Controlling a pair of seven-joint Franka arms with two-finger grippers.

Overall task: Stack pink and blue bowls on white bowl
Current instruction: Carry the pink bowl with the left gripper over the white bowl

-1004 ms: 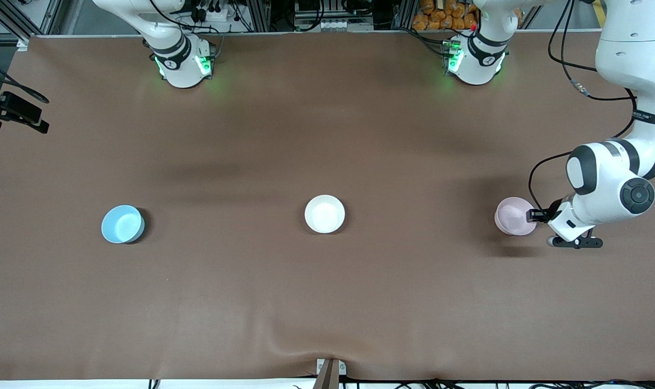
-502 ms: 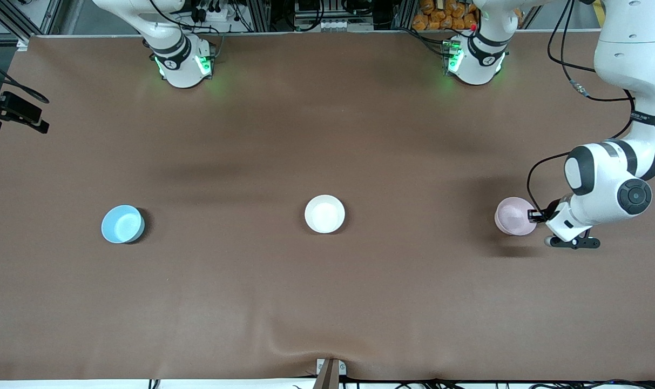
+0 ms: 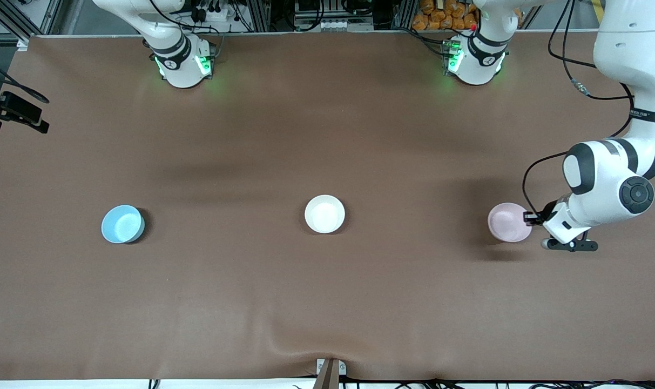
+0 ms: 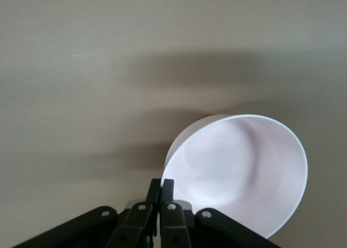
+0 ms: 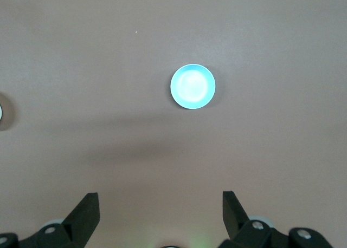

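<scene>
Light comes evenly from above and the table (image 3: 327, 302) is bright and sharp in the front view. Soft broad shadows lie on it, darkest beside the pink bowl (image 3: 508, 222). Both wrist views look paler and washed out. Glare whitens the pink bowl and the blue bowl (image 5: 192, 86) centre.
</scene>
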